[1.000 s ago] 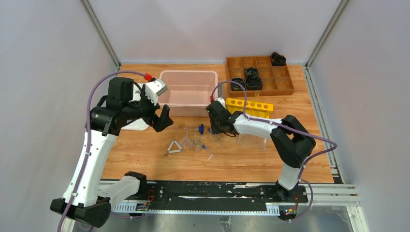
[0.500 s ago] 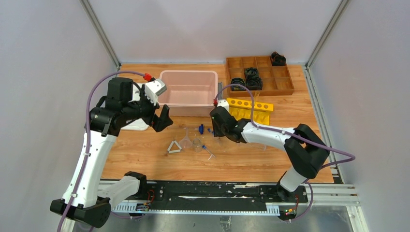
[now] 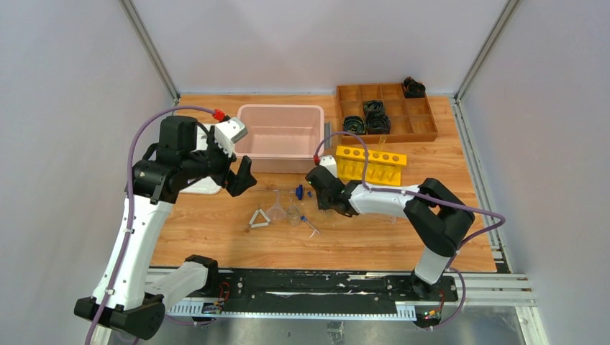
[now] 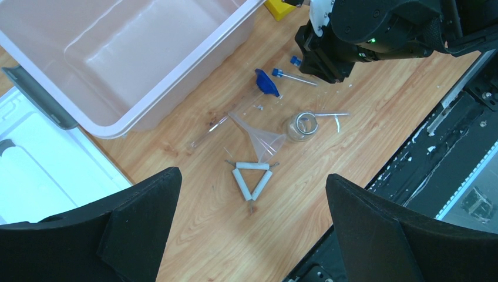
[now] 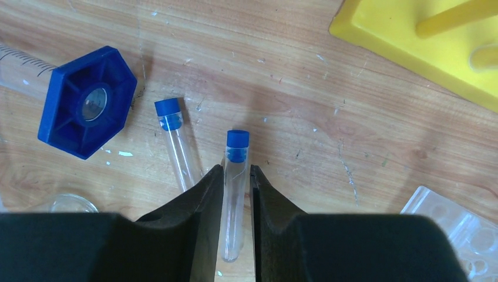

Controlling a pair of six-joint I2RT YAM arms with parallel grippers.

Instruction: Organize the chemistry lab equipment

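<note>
1. The right gripper [image 5: 236, 173] is down at the table [image 5: 329, 135], its two fingers still slightly open on either side of a tube [image 5: 235, 197] that lies flat on the wood. The wrist view does not show how firm the pinch will be.
2. The left gripper [image 4: 249, 175] hangs wide open above the table with nothing between its fingers.
3. Slipping is probably the main risk. The tube is smooth and round, and the fingers run alongside it, so it could slide forward out of the grip or drop as it is lifted.
4. A second tube [image 5: 178, 150] lies just beside the one between the fingers, with its lower end against or under one finger. Any sideways drag during the lift would likely roll it, perhaps toward the blue base [image 5: 87, 101] nearby.
5. Too hard a squeeze might crack the thin wall.
6. The tube's long axis runs almost parallel to the fingers, leaning only slightly. Its blue cap points away from the wrist and its rounded closed end points back toward it.
7. The fingers straddle the clear body below the cap, and both ends remain visible.
8. The tube lies flat and in line with the fingers, so it must be turned closed end down before it goes into the yellow rack [image 5: 452, 229]. A loose grip would most likely fail during that turn.
</note>
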